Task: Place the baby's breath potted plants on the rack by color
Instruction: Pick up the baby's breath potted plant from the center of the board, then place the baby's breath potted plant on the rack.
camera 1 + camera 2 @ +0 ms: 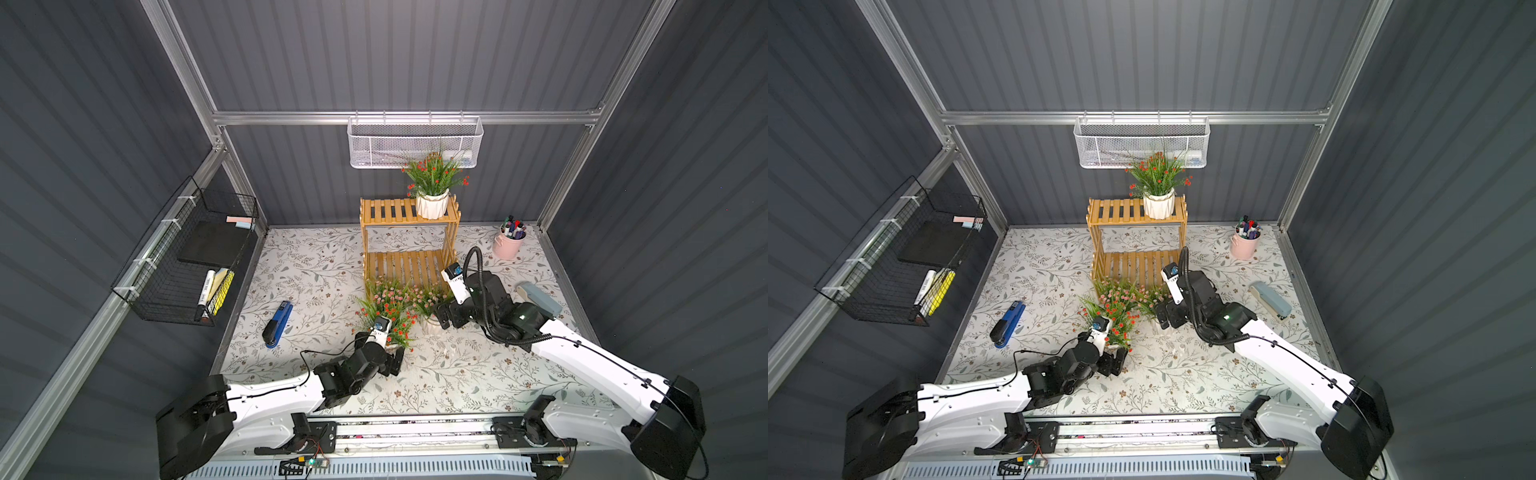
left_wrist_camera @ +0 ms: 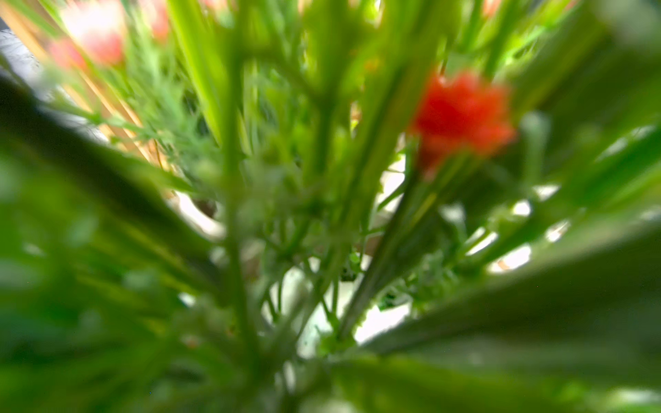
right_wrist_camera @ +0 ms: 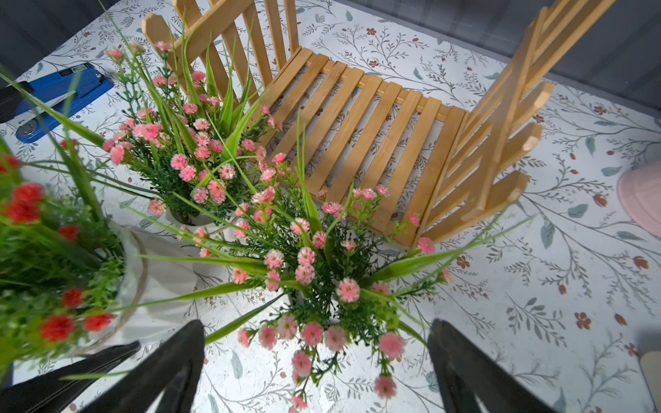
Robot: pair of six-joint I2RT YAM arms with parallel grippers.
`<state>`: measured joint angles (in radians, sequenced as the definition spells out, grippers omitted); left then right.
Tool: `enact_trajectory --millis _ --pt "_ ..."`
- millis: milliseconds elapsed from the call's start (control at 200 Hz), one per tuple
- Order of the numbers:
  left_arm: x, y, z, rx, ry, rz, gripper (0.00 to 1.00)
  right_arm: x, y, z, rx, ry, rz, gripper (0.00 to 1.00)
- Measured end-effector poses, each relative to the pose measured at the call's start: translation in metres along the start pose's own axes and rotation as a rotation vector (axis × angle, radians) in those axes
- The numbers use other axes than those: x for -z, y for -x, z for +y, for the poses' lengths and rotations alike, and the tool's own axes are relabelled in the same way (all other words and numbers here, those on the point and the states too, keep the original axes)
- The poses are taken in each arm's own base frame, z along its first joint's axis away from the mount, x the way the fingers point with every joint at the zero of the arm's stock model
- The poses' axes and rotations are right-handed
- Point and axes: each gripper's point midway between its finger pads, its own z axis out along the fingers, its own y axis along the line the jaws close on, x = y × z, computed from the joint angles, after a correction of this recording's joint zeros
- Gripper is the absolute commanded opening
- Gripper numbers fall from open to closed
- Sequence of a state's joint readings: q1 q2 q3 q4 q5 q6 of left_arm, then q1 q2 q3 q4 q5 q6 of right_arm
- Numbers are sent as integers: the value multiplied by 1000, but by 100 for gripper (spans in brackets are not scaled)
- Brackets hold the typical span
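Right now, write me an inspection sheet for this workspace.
Surface: floral-print tabletop.
Job's things: rack holds one red plant on its upper tier; second red plant, near pink plant and far pink plant are off the rack, in front of it.
Clutter: blue stapler, grey stapler, pink marker cup.
Grippers: left gripper at second red plant, state unclear; right gripper open astride near pink plant.
Cables: black hose on right arm, thin cable on left arm.
Surroundings: white mesh basket, black wire basket on walls.
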<state>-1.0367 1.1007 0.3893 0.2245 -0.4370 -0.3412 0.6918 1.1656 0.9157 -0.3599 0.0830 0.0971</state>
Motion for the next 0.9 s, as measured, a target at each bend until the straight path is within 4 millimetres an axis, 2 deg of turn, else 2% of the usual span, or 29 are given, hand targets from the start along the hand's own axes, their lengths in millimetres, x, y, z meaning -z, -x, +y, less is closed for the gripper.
enact_trajectory --millis 225,485,725,901 --pt "24 44 0 51 11 -62 80 0 1 -1 1 -3 -2 99" --pt "37 78 4 55 69 -47 80 0 1 0 4 -3 -2 99" --pt "43 135 -3 62 101 -44 79 5 6 0 3 -1 -20 99" --pt "35 171 11 78 154 -31 79 11 17 1 1 6 -51 99"
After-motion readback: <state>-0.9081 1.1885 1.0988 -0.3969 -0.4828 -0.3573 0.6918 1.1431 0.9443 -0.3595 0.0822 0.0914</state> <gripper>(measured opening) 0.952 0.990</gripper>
